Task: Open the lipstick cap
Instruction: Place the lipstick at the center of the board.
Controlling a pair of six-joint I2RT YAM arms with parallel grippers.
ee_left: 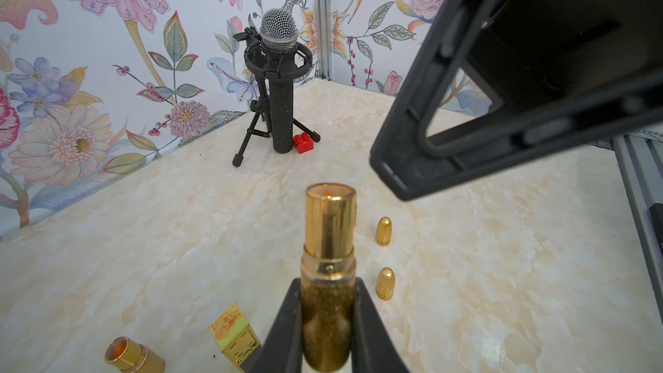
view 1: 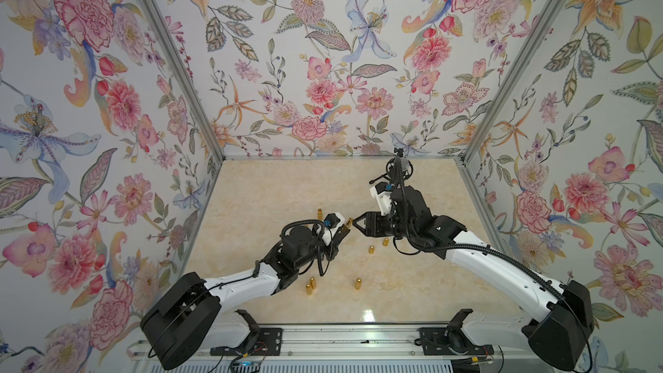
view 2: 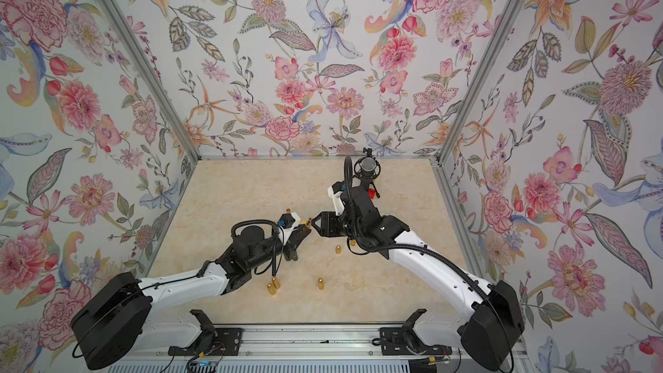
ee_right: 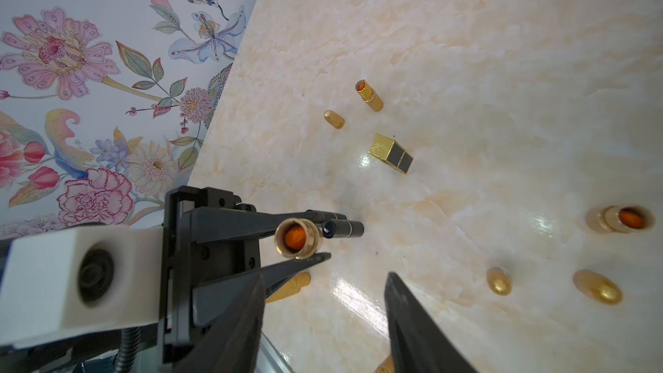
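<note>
My left gripper (ee_left: 327, 292) is shut on the glittery base of a gold lipstick (ee_left: 328, 245). The tube's far end is bare of any cap and shows orange inside (ee_right: 298, 238). In both top views the lipstick (view 1: 347, 224) (view 2: 305, 223) is held above the table's middle. My right gripper (ee_right: 324, 278) stands open with nothing between its fingers. Its tip (view 1: 355, 224) points at the tube's open end, a small gap away. A gold cap (ee_right: 381, 367) peeks out low beside one right finger; I cannot tell whether it lies on the table.
Several bullet-shaped gold caps (ee_left: 383, 231) (view 1: 371, 249) lie scattered on the marble table (view 1: 287, 188). Two more uncapped lipsticks (ee_right: 369, 95) (ee_right: 624, 218), a gold square case (ee_right: 391, 154) and a black tube (ee_right: 344, 227) are nearby. A microphone on a tripod (ee_left: 278, 84) and a red brick (ee_left: 303, 143) stand at the back right.
</note>
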